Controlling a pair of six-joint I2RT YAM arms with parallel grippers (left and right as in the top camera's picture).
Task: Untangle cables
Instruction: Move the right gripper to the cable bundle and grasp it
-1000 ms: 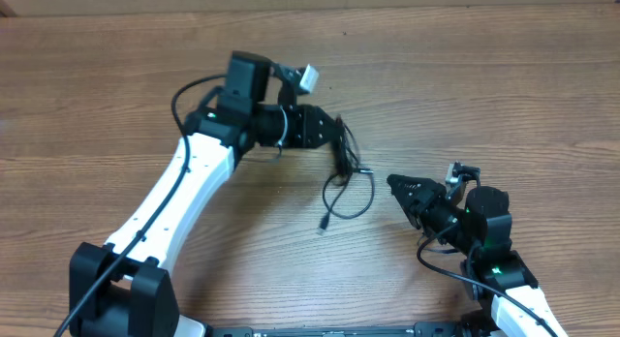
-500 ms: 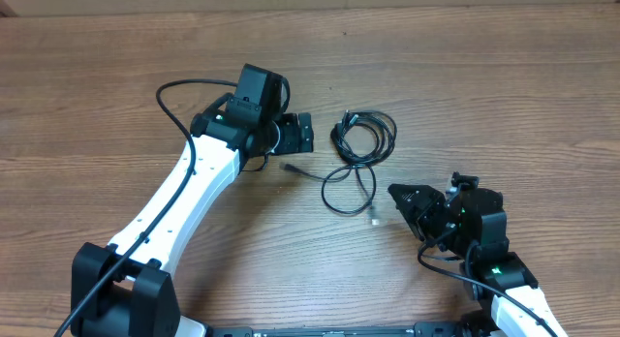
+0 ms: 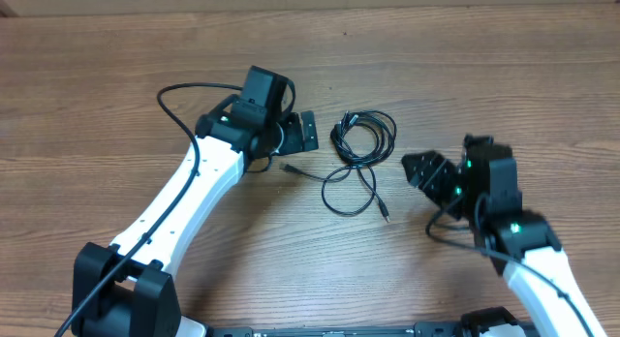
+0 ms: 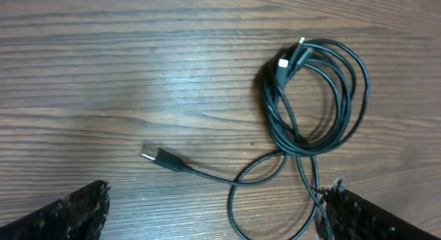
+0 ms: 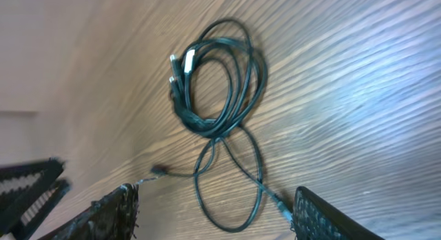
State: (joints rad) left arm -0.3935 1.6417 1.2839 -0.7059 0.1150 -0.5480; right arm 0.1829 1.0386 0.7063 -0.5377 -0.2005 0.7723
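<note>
- Left end effector (image 3: pixel 310 132): fingers spread, holding nothing.
- Right end effector (image 3: pixel 418 170): fingers spread, holding nothing.
- Cables (image 3: pixel 363 143): loose coil plus trailing loop, flat on the worktop (image 3: pixel 87 76) near its centre, between both.

The left arm (image 3: pixel 184 197) stretched forward and to the right from its base, the left gripper (image 3: pixel 308 132) pointing right with its jaws spread wide, holding nothing. The right arm (image 3: pixel 528 250) angled in from the near right, the right gripper (image 3: pixel 418 169) aimed left, jaws parted and empty
</note>
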